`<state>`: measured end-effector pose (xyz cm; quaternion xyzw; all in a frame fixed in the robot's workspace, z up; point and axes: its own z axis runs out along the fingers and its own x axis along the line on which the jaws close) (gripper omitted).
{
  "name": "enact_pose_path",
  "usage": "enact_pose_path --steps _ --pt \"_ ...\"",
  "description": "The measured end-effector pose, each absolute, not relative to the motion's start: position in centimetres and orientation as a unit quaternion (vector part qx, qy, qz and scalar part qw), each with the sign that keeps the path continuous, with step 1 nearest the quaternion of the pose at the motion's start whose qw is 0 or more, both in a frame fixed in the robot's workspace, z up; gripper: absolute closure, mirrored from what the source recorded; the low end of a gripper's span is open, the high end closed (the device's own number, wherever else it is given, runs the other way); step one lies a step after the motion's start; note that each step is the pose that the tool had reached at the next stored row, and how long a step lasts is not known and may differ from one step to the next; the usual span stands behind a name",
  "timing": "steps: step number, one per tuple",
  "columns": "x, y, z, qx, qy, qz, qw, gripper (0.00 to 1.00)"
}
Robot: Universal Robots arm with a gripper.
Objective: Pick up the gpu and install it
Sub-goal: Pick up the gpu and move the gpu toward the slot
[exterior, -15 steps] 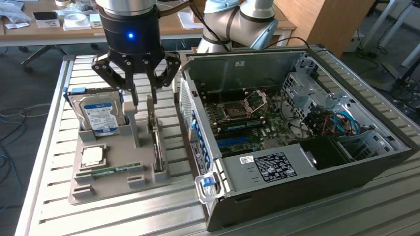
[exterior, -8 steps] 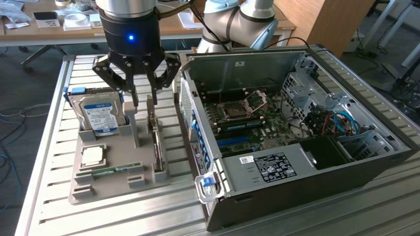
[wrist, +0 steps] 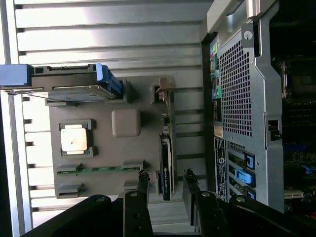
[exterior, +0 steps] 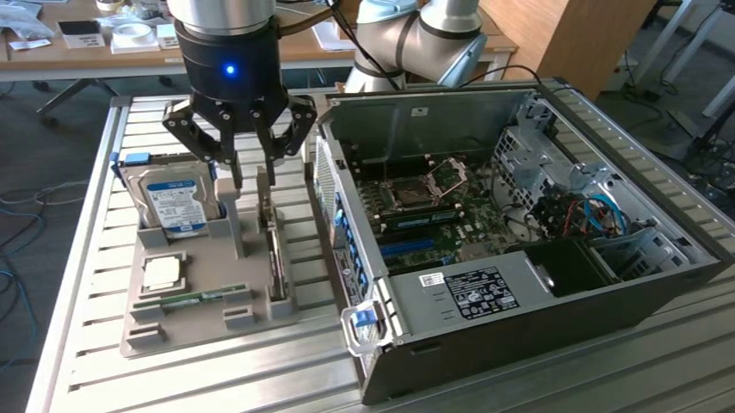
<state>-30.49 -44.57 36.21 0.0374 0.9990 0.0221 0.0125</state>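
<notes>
Obs.: gripper (wrist: 165, 174) hangs over the grey tray (exterior: 206, 331) with its fingers spread apart, clamped on nothing. One finger sits on each side of the gpu (exterior: 274, 249), at one end of it. No contact that I can make out.

Location: gpu stands on its long edge in a slot along the tray's edge nearest the open computer case (exterior: 517, 258). The tray rests on the slatted metal tabletop (exterior: 172, 379), just beside the case. The hard drive (exterior: 178, 202) stands upright at the tray's opposite edge. A processor chip (exterior: 164, 274) lies flat and a memory stick (exterior: 189, 299) stands on its long edge between.

Look: seen edge-on, the gpu is a thin dark card. A pale metal bracket shows at the end away from the gripper. Fan side not discernible from here.

Handling (judgement): likely light and stiff, but thin and fragile. Its exposed components and connector edge will not tolerate squeeze or scrape. Best hold is across the two flat faces along the upper edge, pads square to the board. It will probably tip in the slot if nudged sideways.
</notes>
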Motion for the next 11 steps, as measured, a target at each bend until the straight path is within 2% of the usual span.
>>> enact_pose_path --steps 11 --pt "-30.49 -44.57 35.32 0.037 0.999 0.022 0.012 0.58"
